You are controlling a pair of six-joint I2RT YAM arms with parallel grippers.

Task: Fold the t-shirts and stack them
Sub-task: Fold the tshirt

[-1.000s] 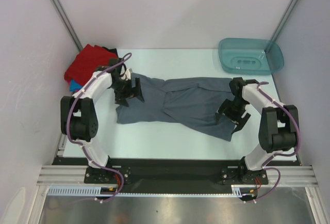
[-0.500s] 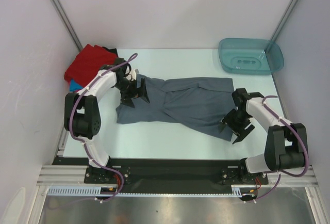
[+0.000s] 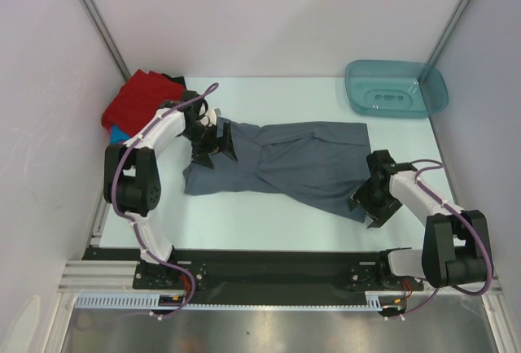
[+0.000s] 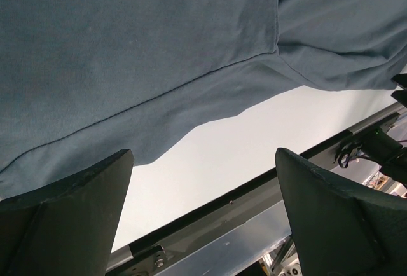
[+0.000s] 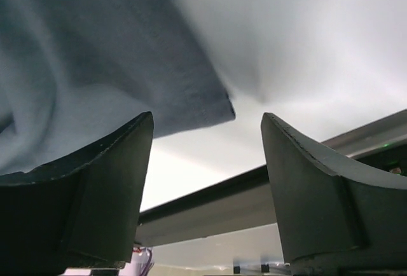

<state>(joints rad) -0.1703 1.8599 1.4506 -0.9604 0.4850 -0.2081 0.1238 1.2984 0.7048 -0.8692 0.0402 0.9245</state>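
T-shirt [image 3: 285, 162] (slate grey-blue, rumpled) lies spread across the middle of the table [image 3: 269, 97]; left gripper [image 3: 213, 143] hangs over its left end with jaws spread wide, pinching nothing; the left wrist view shows the hem just beyond the fingertips [image 4: 95, 187]; right gripper [image 3: 370, 207] sits low at the near right corner of the cloth, jaws apart, the corner showing in the gap between them, unclamped; red shirt [image 3: 134, 101] tops a pile at the far left table edge, bright blue shirt [image 3: 120, 133] beneath it; teal tub [image 3: 396, 89] stands at the far right corner.
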